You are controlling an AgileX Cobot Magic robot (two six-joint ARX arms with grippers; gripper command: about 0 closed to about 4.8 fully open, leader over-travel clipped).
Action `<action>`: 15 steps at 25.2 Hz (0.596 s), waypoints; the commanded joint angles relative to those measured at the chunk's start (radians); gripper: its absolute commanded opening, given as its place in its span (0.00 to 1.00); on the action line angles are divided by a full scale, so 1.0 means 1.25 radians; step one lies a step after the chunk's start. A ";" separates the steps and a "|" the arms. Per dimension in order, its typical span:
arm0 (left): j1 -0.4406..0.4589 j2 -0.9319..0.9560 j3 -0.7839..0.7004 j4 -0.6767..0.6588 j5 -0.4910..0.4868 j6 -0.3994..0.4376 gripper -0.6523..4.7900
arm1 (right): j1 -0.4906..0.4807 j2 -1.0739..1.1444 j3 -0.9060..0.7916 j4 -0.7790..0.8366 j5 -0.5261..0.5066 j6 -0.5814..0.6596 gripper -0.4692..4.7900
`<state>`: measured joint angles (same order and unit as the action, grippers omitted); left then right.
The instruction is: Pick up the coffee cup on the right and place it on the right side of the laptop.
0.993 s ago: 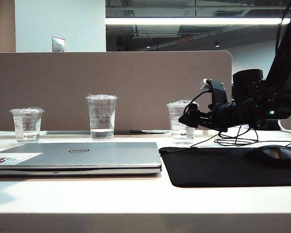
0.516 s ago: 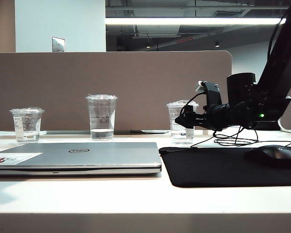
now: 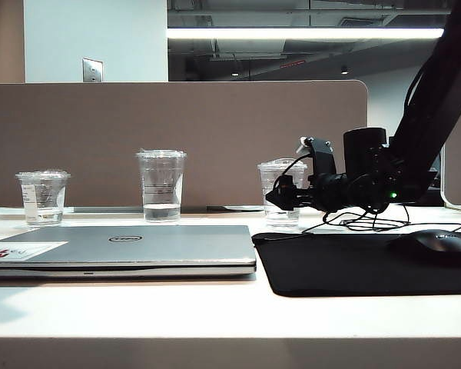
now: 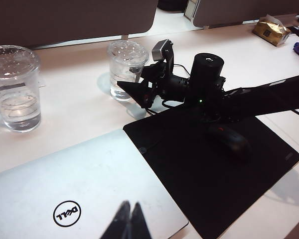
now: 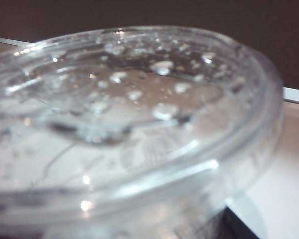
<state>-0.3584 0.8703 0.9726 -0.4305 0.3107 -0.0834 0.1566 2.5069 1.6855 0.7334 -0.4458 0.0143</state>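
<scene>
Since the earlier exterior frames the right gripper (image 3: 275, 198) has slid leftward and dipped a little, from beside the coffee cup (image 3: 282, 192) to right in front of its lower half, at centre-right of the frame. Its jaws stand wide apart, and the left wrist view shows the dark fingertips (image 4: 132, 89) reaching up to the cup's wall (image 4: 123, 69) in the upper middle of that frame. Whether they already straddle or touch it, I cannot tell. Seen from the right wrist, the domed, droplet-speckled lid (image 5: 134, 94) fills nearly the whole frame, so the cup is very close.

That cup stands on the table (image 3: 215, 307) behind the black mouse pad (image 3: 353, 265), still unlifted. To the left of the pad, the laptop (image 3: 123, 250) lies closed at lower left.

At the bottom edge of its own view, the left gripper (image 4: 129, 224) hovers over the laptop lid (image 4: 65, 194), jaws pressed together and empty.

By my reading the approach is nearly finished; closing on the cup comes next, and a thin plastic wall may buckle under a hard squeeze.
</scene>
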 commanded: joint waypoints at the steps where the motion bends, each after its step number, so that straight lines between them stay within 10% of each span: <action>1: 0.001 -0.001 0.003 0.010 0.000 -0.002 0.11 | 0.011 -0.003 0.008 0.028 0.001 -0.013 1.00; 15: 0.001 -0.001 0.003 0.009 0.000 -0.002 0.11 | 0.024 0.021 0.066 0.023 0.032 -0.015 1.00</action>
<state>-0.3584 0.8707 0.9726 -0.4305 0.3107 -0.0834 0.1795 2.5420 1.7554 0.7414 -0.4076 -0.0013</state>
